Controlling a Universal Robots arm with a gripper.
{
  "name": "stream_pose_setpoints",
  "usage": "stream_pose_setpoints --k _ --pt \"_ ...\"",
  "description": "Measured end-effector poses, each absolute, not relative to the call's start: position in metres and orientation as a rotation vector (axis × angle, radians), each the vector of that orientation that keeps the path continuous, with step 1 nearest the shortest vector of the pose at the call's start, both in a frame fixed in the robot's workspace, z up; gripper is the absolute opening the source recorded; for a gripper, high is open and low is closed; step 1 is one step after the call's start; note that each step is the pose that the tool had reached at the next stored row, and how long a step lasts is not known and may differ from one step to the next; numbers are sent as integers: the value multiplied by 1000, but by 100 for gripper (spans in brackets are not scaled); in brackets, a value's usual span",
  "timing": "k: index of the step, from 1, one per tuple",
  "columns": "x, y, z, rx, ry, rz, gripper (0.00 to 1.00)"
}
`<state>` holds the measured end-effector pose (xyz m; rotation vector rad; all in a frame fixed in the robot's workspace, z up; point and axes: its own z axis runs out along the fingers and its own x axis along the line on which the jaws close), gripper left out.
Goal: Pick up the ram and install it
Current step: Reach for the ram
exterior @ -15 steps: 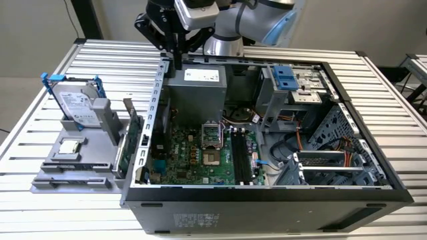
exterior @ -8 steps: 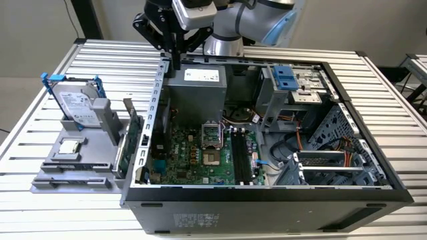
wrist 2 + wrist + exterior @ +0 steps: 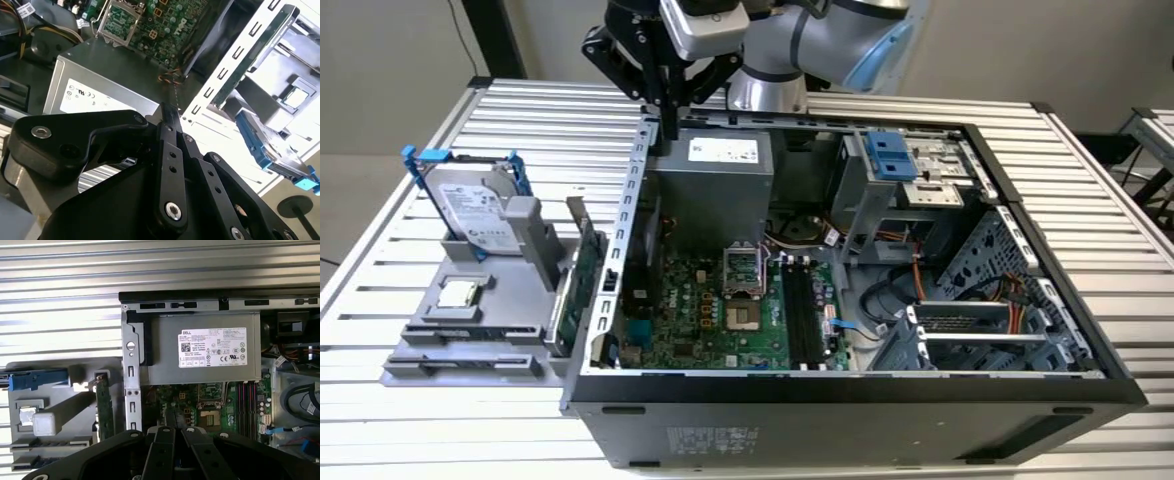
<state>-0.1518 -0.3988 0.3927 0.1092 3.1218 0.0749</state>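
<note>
Exterior view, layout: the grey holder (image 3: 520, 340) is on the exterior view's left and the open computer case (image 3: 854, 400) on its right, both on a slatted table (image 3: 1107, 200). The gripper (image 3: 670, 130) hangs over the case's rear wall, beside the power supply (image 3: 714, 190).
Gripper: its fingers are pressed together with nothing between them, as seen in both wrist views.
Ram: most likely the thin bluish strip on edge in the holder's end slot in the first wrist view (image 3: 35, 461), though it is too small to be sure. It is well apart from the gripper.
Risk, wrong part: the green expansion card (image 3: 578, 275) stands upright between holder and case wall. It is also long and green, so a grasp aimed by colour could take it instead.
Risk, shut fingers: coming down on the stick like this would push on its edge instead of straddling it.
Risk, case wall: the holder sits just beside the wall, so a low crossing could clip the wall or the card.
Risk, seating: a tilted stick could jam in the memory slots (image 3: 801, 310).
Holder, contents: a hard drive (image 3: 474, 210) in a blue frame stands upright, a small square chip (image 3: 458, 293) lies flat, the card runs along one side, and there are narrow slots at the end.
Case, contents: the power supply, the motherboard (image 3: 707, 320) with slots that look empty, loose cables (image 3: 907, 290), and a drive bay with a blue latch (image 3: 891, 155).
</note>
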Motion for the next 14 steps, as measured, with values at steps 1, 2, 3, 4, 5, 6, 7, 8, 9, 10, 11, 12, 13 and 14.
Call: stream_pose_setpoints --k 1,2,3,4,5,6,7,8,9,10,11,12,13,14 --pt "-152 -399 393 109 3122 75 0" --pt "-153 -399 393 109 3122 75 0" --pt "-153 -399 393 109 3122 75 0" --pt "-153 -399 393 109 3122 75 0" --pt "-154 -399 393 109 3122 75 0" --pt "-154 -399 393 109 3122 75 0" --pt "-155 -399 393 109 3122 75 0" --pt "-155 -399 393 109 3122 75 0" --pt "-156 -399 393 109 3122 75 0" --pt "-156 -399 393 109 3122 75 0" --pt "-157 -399 393 109 3122 75 0" --pt "-158 -399 393 109 3122 75 0" --pt "-158 -399 393 109 3122 75 0" --pt "-159 -399 393 109 3122 75 0"
